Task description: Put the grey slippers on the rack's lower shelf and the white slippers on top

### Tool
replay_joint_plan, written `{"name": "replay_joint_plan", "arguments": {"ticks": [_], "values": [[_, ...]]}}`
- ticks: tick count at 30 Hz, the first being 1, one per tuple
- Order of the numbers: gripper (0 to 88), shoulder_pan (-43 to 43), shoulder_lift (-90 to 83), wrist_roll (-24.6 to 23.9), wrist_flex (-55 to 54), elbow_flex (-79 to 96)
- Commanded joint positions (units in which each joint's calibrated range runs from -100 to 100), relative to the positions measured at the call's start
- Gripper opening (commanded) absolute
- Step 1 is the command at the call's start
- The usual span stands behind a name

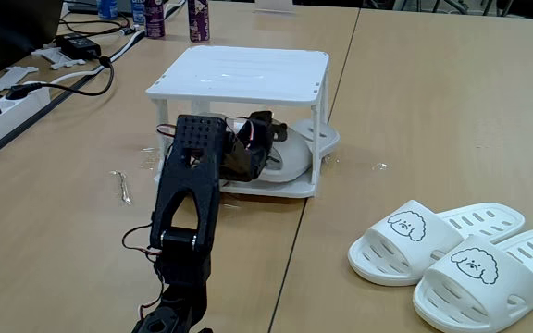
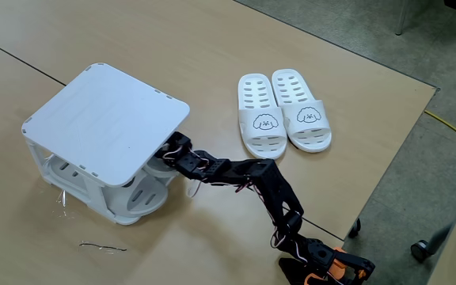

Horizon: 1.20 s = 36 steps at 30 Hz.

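1. Under the solid top of the white plastic rack (image 1: 239, 74), your gripper (image 1: 265, 129) reaches over the lower shelf (image 1: 276, 190); whether it is open, shut or gripping cannot be told.
2. Grey slippers (image 1: 294, 153) lie there.
3. Slotted white slippers (image 2: 283, 111) sit together on the wooden worktop (image 1: 415, 111).

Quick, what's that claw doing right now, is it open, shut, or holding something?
Gripper: reaching under the rack top, right beside a grey slipper on the lower shelf; whether it is open, shut or gripping cannot be told.
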Motion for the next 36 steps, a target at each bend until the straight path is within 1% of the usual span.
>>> {"name": "replay_joint_plan", "arguments": {"ticks": [1, 4, 7, 11, 14, 18, 23, 24, 25, 27, 28, 32, 33, 35, 36], "values": [[29.8, 1.9, -16.0, 0.4, -0.8, 11.3], [29.8, 4.1, -23.7, 0.4, -0.8, 20.9], [29.8, 5.7, -29.1, 0.4, -0.8, 26.6], [29.8, 6.9, -30.9, 0.4, -0.9, 29.8], [29.8, 6.9, -29.9, 0.4, -4.7, 30.6], [29.8, 7.8, -30.8, 0.4, -4.7, 33.3], [29.6, 8.1, -48.6, 0.4, -4.7, 51.2], [27.7, 7.9, -52.9, 0.4, -4.7, 55.0], [23.1, 7.8, -57.4, 0.4, -4.8, 58.5], [9.1, 7.7, -65.4, 0.4, -4.8, 65.1], [0.8, 7.7, -70.0, 0.4, -4.8, 69.5], [0.8, 7.7, -78.4, 0.4, -4.8, 82.4], [0.7, 7.7, -78.5, 0.4, -4.9, 85.3], [0.7, 8.2, -75.8, 0.4, -5.2, 85.4], [0.7, 8.4, -72.1, 0.4, -7.4, 85.4]]}}
